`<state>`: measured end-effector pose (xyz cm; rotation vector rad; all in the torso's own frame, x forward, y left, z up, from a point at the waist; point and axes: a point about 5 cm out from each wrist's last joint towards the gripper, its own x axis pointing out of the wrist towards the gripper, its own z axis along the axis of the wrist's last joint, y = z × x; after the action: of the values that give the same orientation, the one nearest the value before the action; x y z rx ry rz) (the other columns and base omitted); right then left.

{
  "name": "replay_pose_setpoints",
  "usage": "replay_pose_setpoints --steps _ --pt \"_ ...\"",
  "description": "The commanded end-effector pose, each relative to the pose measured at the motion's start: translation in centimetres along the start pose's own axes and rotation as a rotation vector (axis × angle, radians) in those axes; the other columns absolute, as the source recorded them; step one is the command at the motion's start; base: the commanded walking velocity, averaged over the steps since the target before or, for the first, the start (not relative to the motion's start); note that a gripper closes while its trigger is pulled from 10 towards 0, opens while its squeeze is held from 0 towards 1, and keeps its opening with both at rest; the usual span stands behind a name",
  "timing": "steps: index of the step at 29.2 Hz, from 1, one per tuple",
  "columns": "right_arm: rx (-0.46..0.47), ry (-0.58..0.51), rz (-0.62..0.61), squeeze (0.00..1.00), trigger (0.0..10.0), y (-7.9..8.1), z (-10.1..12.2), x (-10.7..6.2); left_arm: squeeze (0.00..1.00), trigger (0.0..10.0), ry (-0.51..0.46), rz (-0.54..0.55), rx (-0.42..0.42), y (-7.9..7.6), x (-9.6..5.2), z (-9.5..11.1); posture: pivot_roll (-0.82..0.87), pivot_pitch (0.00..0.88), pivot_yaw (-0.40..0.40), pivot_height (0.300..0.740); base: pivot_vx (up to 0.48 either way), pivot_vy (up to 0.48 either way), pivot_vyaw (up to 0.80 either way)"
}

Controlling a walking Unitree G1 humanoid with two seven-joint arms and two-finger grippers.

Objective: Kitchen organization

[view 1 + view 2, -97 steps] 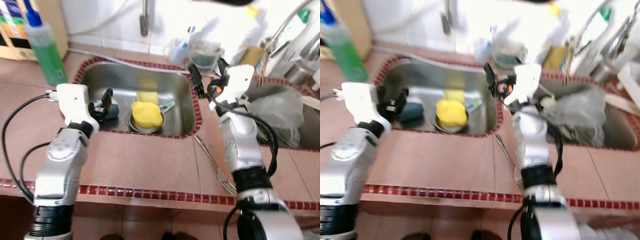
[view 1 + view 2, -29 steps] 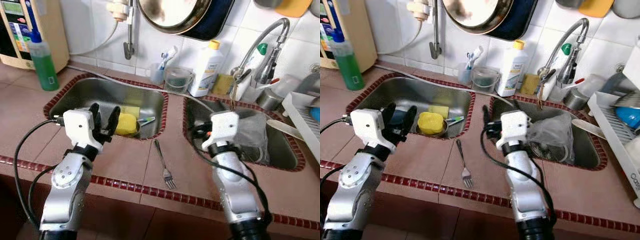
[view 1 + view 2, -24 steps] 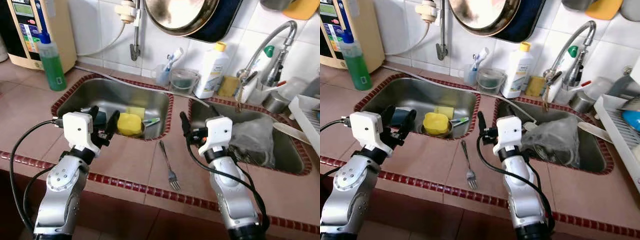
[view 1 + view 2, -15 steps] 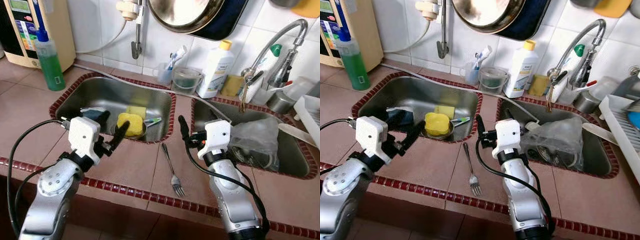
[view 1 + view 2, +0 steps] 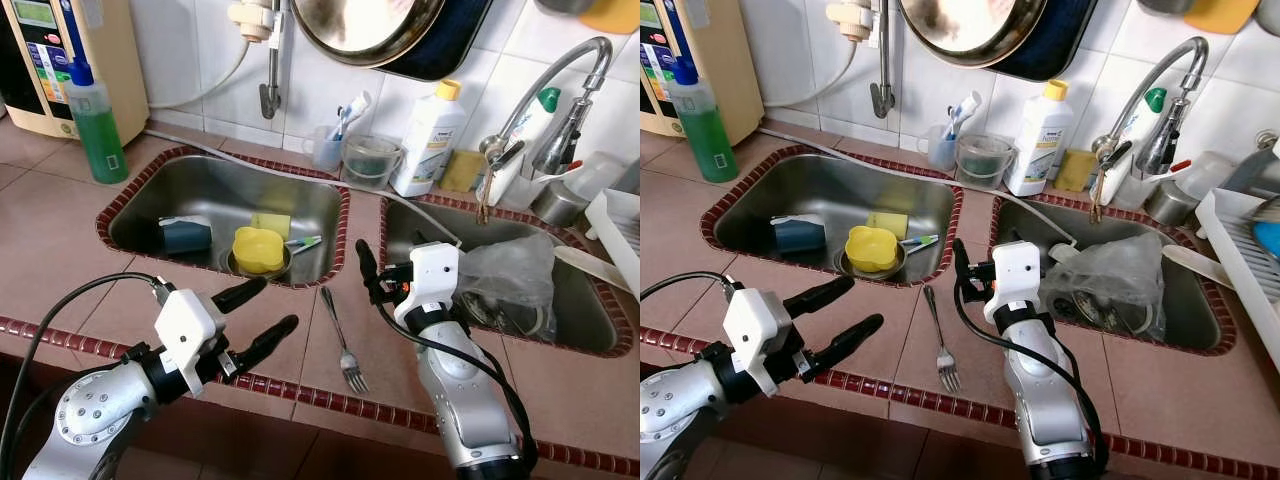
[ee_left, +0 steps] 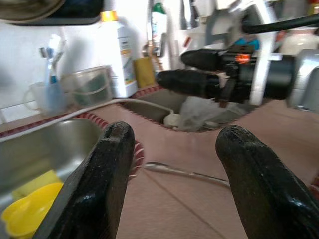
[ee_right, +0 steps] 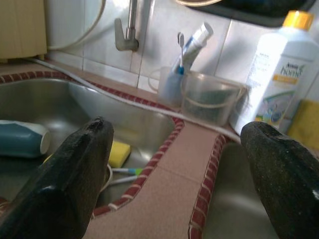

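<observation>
Steel fork (image 5: 341, 338) lies flat on the terracotta tiled tabletop (image 5: 60, 250), between both sets of fingers, beyond the left gripper (image 5: 255, 312) whose fingers are spread, empty. Right gripper (image 5: 958, 270) hovers just past its tip, fingers apart, holding nothing.

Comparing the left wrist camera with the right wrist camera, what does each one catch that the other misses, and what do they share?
Left wrist view, not the right: the fork lying on the counter, the plastic bag in the right sink, and the right gripper hovering open above them.
Right wrist view, not the left: the blue container lying in the left sink and the wall tap behind it.
Both: the toothbrush cup, the clear tub and the white bottle along the back wall.
</observation>
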<state>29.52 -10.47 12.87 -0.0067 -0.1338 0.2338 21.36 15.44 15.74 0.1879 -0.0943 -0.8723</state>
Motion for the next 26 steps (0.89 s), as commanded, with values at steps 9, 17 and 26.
replay_pose_setpoints --steps 9,17,26 --pt "0.175 0.168 -0.015 0.00 10.0 2.8 -0.1 1.0 0.00 10.0 0.005 -0.084 -0.052 -1.5 0.1 0.4 0.15 0.027 -0.148 0.740 0.000 0.000 0.00" --pt "0.195 0.252 0.012 0.00 10.0 4.8 -0.1 1.2 0.00 10.0 -0.002 -0.070 -0.073 -2.1 0.3 0.5 0.16 0.038 -0.170 0.740 0.000 0.000 0.00" --pt "0.205 0.349 0.109 0.00 10.0 6.9 -0.5 0.5 0.00 10.0 -0.014 -0.012 -0.078 -2.0 0.2 0.7 0.18 0.053 -0.205 0.740 0.000 0.000 0.00"
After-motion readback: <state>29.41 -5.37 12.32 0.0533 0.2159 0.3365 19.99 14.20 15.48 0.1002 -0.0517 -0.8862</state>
